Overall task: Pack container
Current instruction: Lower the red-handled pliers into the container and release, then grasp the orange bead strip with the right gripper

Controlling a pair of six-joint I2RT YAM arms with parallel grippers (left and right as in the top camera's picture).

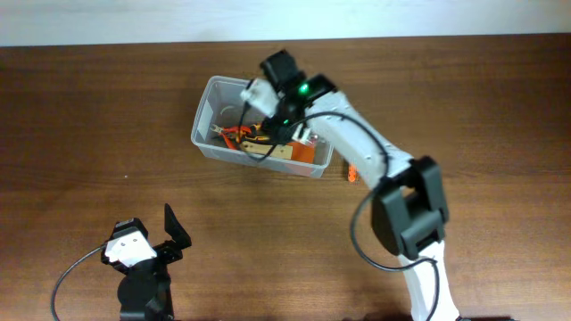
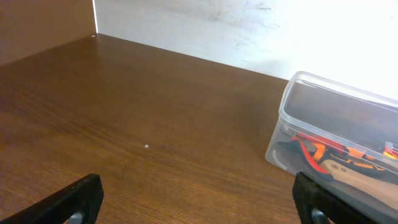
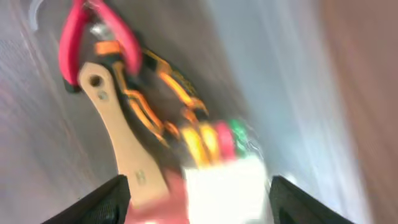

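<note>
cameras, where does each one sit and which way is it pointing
overhead: above the table, looking straight down; both arms, left tool and right tool show.
left wrist: low on the left arm, facing across the table to the container; its two fingertips show.
right wrist: pointing down into the container, blurred; its fingertips show.
shared: all three see the container.

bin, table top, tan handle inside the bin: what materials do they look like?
The container: clear, slightly frosted plastic with a glossy finish; tools show through its wall. The table: dark brown wood grain, matte; solid wood or laminate cannot be told. The tan handle: pale and smooth, with a hole at its end; likely wood, perhaps plastic, since the view is blurred.
</note>
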